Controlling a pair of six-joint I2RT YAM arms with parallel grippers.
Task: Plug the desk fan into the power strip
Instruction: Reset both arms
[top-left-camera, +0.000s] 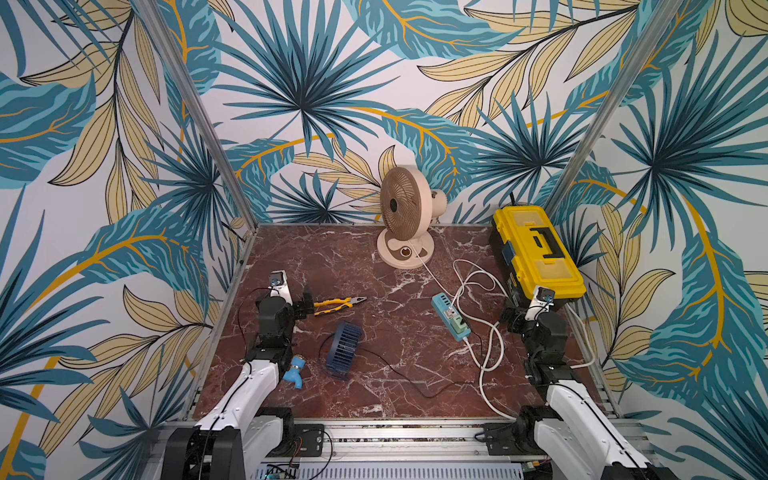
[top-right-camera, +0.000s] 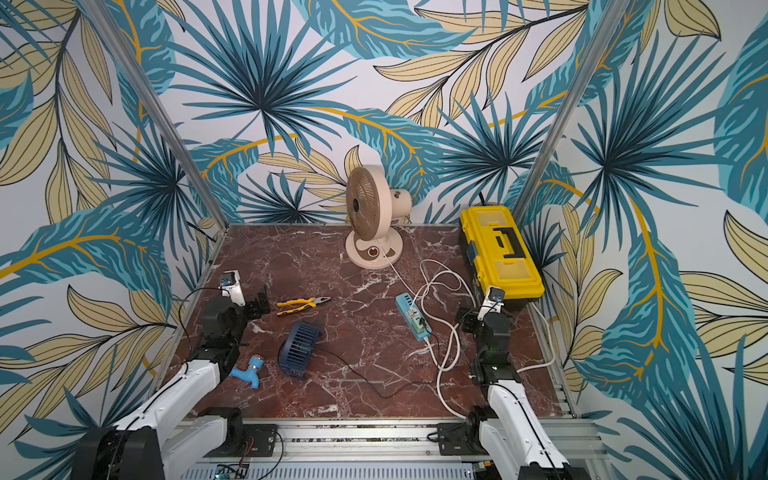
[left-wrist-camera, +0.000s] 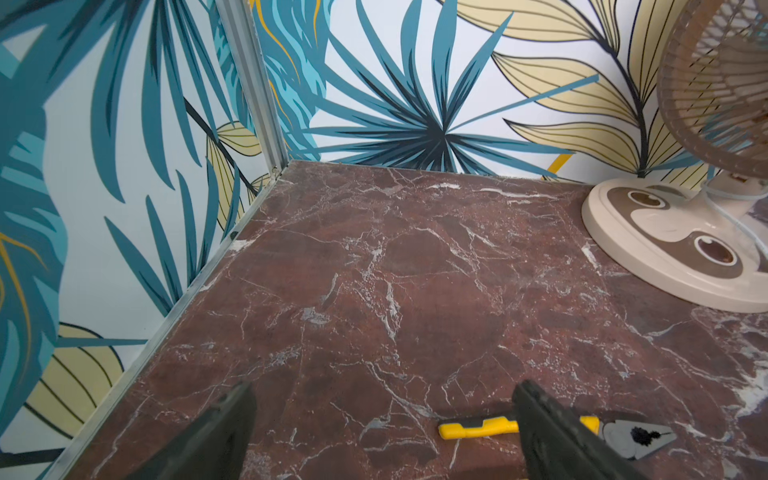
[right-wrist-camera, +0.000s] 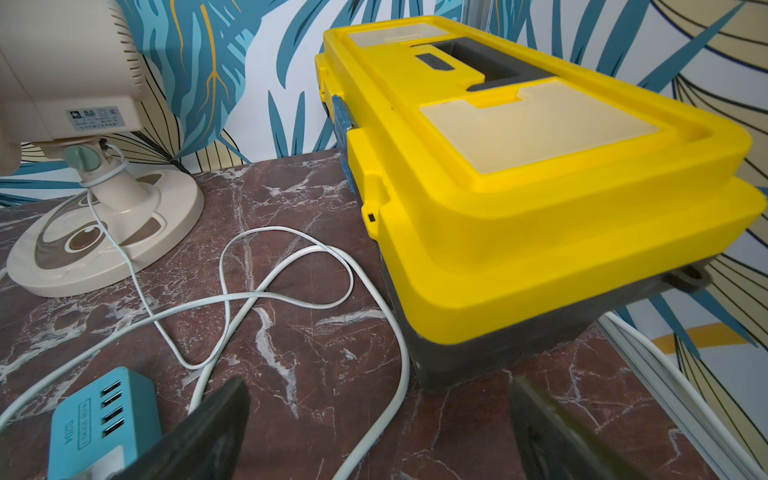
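Observation:
The beige desk fan (top-left-camera: 405, 216) (top-right-camera: 372, 216) stands upright at the back of the marble table; its base shows in both wrist views (left-wrist-camera: 665, 245) (right-wrist-camera: 104, 237). A thin white cord (top-left-camera: 428, 270) runs from the base toward the light-blue power strip (top-left-camera: 451, 316) (top-right-camera: 412, 318) (right-wrist-camera: 99, 419), which lies right of centre. A green adapter cube (top-left-camera: 460, 326) sits on the strip. I cannot make out the fan's plug. My left gripper (top-left-camera: 306, 306) (left-wrist-camera: 382, 390) is open and empty at the left. My right gripper (top-left-camera: 510, 319) (right-wrist-camera: 380, 384) is open and empty, just right of the strip.
A yellow toolbox (top-left-camera: 536, 249) (right-wrist-camera: 540, 166) fills the back right corner. Yellow-handled pliers (top-left-camera: 338, 304) (left-wrist-camera: 478, 428) lie by my left gripper. A small navy fan (top-left-camera: 343, 351) with a black cable and a blue tap (top-left-camera: 295, 370) lie front left. Thick white cord (right-wrist-camera: 399, 374) loops under my right gripper.

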